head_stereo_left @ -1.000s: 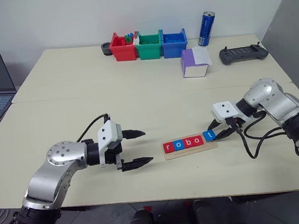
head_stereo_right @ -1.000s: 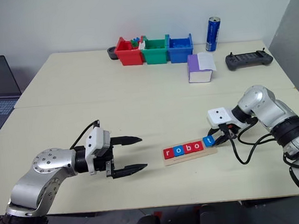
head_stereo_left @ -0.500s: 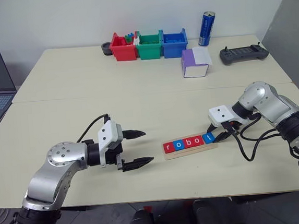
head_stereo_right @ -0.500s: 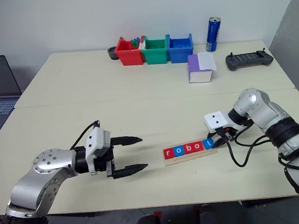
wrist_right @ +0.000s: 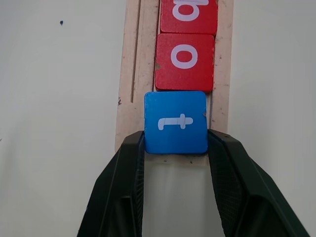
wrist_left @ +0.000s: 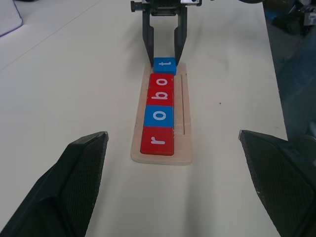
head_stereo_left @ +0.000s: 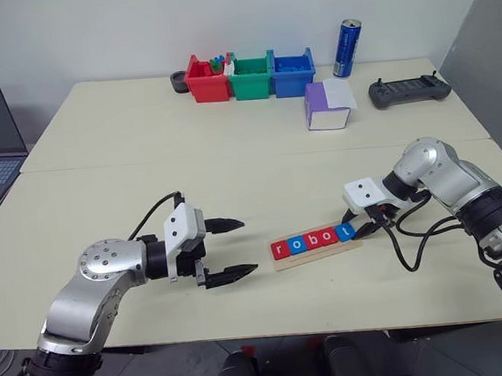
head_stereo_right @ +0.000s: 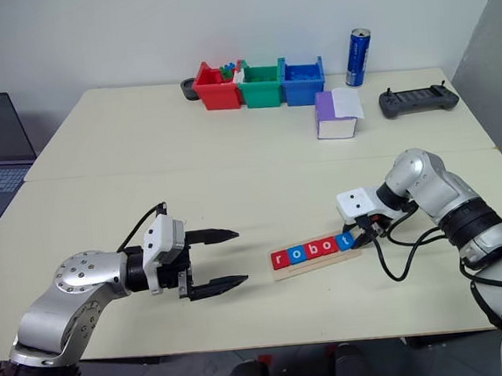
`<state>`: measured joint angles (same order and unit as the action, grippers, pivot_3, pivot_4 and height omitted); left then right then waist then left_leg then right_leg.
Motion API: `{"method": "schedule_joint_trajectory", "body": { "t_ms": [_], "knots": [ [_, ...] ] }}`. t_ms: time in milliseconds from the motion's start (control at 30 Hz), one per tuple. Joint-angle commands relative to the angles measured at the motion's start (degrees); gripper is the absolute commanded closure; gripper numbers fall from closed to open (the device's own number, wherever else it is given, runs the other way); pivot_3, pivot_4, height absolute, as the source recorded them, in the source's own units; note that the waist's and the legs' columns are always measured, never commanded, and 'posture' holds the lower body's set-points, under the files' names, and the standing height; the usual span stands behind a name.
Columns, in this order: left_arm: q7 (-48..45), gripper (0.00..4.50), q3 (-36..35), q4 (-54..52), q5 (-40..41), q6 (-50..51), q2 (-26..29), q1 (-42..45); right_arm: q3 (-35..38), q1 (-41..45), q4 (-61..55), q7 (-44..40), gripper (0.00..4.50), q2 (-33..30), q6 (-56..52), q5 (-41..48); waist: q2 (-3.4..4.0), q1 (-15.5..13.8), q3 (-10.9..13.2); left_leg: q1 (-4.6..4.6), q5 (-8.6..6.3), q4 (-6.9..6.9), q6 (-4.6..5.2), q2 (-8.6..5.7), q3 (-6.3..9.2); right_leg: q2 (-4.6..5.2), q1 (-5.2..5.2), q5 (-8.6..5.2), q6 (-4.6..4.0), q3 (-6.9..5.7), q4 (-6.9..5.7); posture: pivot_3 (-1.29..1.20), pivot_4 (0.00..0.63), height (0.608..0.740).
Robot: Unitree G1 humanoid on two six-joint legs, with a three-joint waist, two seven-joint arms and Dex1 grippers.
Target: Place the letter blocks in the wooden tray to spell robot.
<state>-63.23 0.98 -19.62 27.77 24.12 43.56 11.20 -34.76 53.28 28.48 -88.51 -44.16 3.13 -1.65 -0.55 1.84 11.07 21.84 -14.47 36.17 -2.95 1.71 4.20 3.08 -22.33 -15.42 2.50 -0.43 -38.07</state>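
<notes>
Fingers of the left gripper [head_stereo_left: 230,250] are spread wide with nothing between them, hovering well above the worktop [head_stereo_left: 249,166] and pointing toward the wooden tray [wrist_left: 183,123], which lies a short way beyond their tips. In the tray sit the letter blocks [head_stereo_left: 310,241] in a row: nearest the left fingers a red r [wrist_left: 157,140], then a blue o [wrist_left: 159,115], a red b [wrist_left: 161,95] and a red o [wrist_right: 184,61]. At the tray's far end the blue t [wrist_right: 175,122] lies touching that last o, slightly askew, all of it over the tray. The right gripper [wrist_right: 176,148] has its fingers partly closed on the two sides of the t, both pressing against it, angled steeply down from beyond the tray's end.
</notes>
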Motion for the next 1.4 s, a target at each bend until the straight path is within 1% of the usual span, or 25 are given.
{"method": "schedule_joint_trajectory", "body": {
  "t_ms": [33, 367, 800, 867, 933, 1033, 1067, 1100, 1267, 1400],
  "knots": [
    [-0.3, 0.00, -0.9, -0.5, 0.2, -1.4, 0.3, -0.3, 2.0, -0.1, -0.6, -2.6, 3.04, 0.1, 0.5, -1.0, 0.00, 0.0, 0.0, 0.00, 0.00, 0.00, 0.00, 0.00, 0.00, 0.00, 0.00, 0.00, 0.00, 0.00, 0.00, 0.00, 0.150, 0.740],
    [0.2, 0.00, -0.8, -1.4, 0.5, -0.8, 0.4, 0.0, 3.6, 0.9, 1.1, -3.1, 3.04, 0.9, 1.5, -2.1, 0.00, 0.0, 0.0, -0.01, 0.00, 0.00, 0.00, 0.00, 0.00, 0.00, 0.00, 0.00, 0.00, 0.00, -0.01, 0.00, 0.150, 0.740],
    [0.6, 0.00, -1.2, -1.9, 0.7, 0.2, 0.5, 0.3, 3.6, 0.7, 1.2, -3.7, 3.04, 1.8, 2.0, -2.5, 0.00, 0.1, 0.0, -0.03, 0.00, 0.00, 0.00, 0.00, 0.00, -0.01, 0.00, 0.00, 0.00, 0.00, -0.02, 0.00, 0.150, 0.740],
    [0.6, 0.00, -1.2, -1.8, 0.7, 0.1, 0.5, 0.2, 3.4, 0.8, 1.2, -3.9, 2.31, 1.8, 1.9, -2.3, 0.00, 0.1, 0.0, -0.03, 0.00, 0.00, 0.00, 0.00, 0.00, 0.00, 0.00, 0.00, 0.00, 0.01, -0.03, 0.00, 0.150, 0.740],
    [0.5, 0.00, -1.3, -1.6, 0.6, 0.0, 0.5, 0.2, 2.9, 1.2, 1.1, -4.0, 1.77, 1.5, 1.4, -1.5, 0.00, 0.1, 0.0, -0.03, 0.00, 0.00, 0.00, 0.00, 0.00, 0.00, 0.00, 0.00, 0.00, 0.00, -0.03, 0.00, 0.150, 0.740],
    [0.3, 0.00, -1.3, -1.2, 0.5, -0.3, 0.5, 0.2, 4.2, 2.0, 2.0, -3.8, 0.72, 1.8, 1.5, -1.5, 0.00, 0.0, 0.0, -0.02, 0.00, 0.00, 0.00, 0.00, 0.00, 0.00, 0.00, 0.00, 0.00, 0.00, -0.02, 0.00, 0.150, 0.740],
    [0.2, 0.00, -1.3, -1.0, 0.4, -0.5, 0.4, 0.2, 4.4, 2.4, 1.9, -3.9, 0.30, 1.7, 1.1, -1.0, 0.00, 0.0, 0.0, -0.01, 0.00, 0.00, 0.00, 0.00, 0.00, 0.00, 0.00, 0.00, 0.00, 0.00, -0.01, 0.00, 0.150, 0.740],
    [0.1, 0.00, -1.3, -0.8, 0.3, -0.6, 0.4, 0.2, 4.5, 2.8, 1.9, -3.9, 0.03, 1.5, 0.8, -0.5, 0.00, 0.0, 0.0, -0.01, 0.00, 0.00, 0.00, 0.00, 0.00, 0.00, 0.00, 0.00, 0.00, 0.00, -0.01, 0.00, 0.150, 0.740],
    [-0.3, 0.00, -1.2, -0.1, 0.0, -1.4, 0.3, 0.0, 7.6, 4.6, 2.1, -4.0, 0.03, 0.9, 0.5, 2.7, 0.00, 0.0, 0.0, -0.01, 0.00, 0.00, 0.00, 0.00, 0.00, 0.00, 0.00, 0.00, 0.00, 0.00, -0.01, 0.00, 0.150, 0.740],
    [-0.2, 0.00, -1.2, -0.1, 0.0, -1.8, 0.4, -0.2, 11.2, 4.3, -1.2, -4.0, 0.03, -1.2, -4.8, 7.1, 0.01, 0.0, 0.0, -0.01, 0.00, 0.00, 0.00, 0.00, 0.00, 0.00, 0.00, 0.00, 0.00, 0.00, 0.00, 0.00, 0.150, 0.740]
  ]
}}
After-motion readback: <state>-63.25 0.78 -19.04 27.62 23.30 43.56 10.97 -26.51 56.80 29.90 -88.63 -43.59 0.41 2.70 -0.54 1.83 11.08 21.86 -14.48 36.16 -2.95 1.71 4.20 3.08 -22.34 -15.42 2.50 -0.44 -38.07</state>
